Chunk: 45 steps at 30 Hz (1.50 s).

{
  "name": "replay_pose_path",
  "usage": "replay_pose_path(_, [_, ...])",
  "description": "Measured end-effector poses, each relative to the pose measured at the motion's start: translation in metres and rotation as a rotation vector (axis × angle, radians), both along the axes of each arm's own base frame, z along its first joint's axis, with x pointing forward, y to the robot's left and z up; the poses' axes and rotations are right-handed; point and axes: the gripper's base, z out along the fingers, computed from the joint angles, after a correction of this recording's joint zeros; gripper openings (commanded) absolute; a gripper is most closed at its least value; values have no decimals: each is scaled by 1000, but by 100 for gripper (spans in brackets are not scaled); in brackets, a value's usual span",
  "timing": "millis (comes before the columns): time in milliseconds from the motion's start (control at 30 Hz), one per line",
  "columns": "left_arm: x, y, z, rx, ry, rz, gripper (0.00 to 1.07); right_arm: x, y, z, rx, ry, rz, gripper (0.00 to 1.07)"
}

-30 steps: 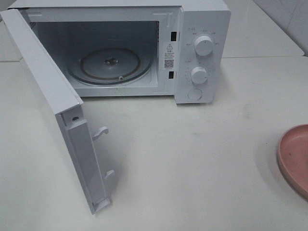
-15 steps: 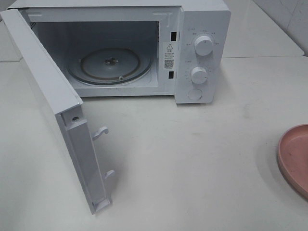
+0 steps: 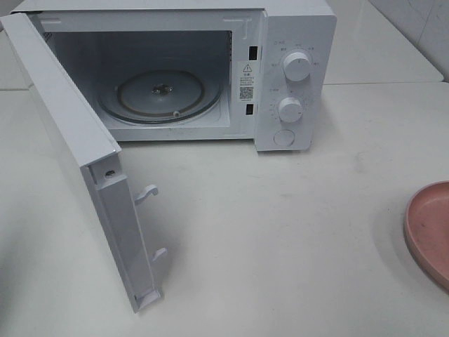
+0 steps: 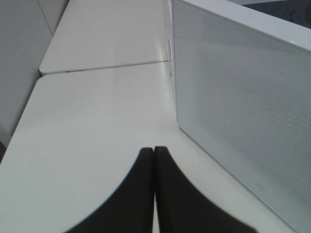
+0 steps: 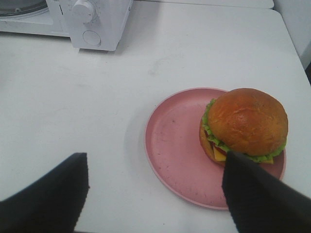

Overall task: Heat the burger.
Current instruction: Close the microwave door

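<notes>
The burger, with a glossy brown bun and green lettuce, sits on one side of a pink plate in the right wrist view. My right gripper hovers open above the plate's near side, one finger beside the burger, holding nothing. The exterior high view shows only an edge of the plate at far right; the burger and both grippers are outside it. My left gripper is shut and empty over the table, beside the outer face of the microwave door.
The white microwave stands at the back with its door swung wide open toward the front left. Its glass turntable is bare. Two knobs and a button are on its right panel. A seam joins two tabletops.
Only a shadow on the table at lower left differs in the exterior high view. The left gripper has gone from open to shut.
</notes>
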Motion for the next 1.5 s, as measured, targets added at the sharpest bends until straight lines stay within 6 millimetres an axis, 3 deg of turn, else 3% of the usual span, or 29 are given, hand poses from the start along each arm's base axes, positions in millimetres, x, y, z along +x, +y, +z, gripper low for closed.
replay_pose_path(200, [23,6,-23,50,-104,49,0,0,0,0,0,0,0,76])
replay_pose_path(400, [34,7,-34,59,-160,64,0,0,0,0,0,0,0,76])
replay_pose_path(467, [46,-3,-42,65,-225,-1,0,0,0,0,0,0,0,76])
replay_pose_path(667, [58,-14,-54,11,-216,-68,0,0,0,0,0,0,0,76])
replay_pose_path(733, [69,-27,-67,-36,-200,-156,0,0,0,0,0,0,0,76])
replay_pose_path(1100, [83,-49,-97,-88,-162,-330,0,0,0,0,0,0,0,76])
replay_pose_path(1167, [85,-60,-107,-111,-139,-368,0,0,0,0,0,0,0,76])
replay_pose_path(1267, [86,-63,-108,-113,-140,-374,0,0,0,0,0,0,0,76])
replay_pose_path(1500, [100,-94,-115,-135,-137,-380,0,0,0,0,0,-2,0,76])
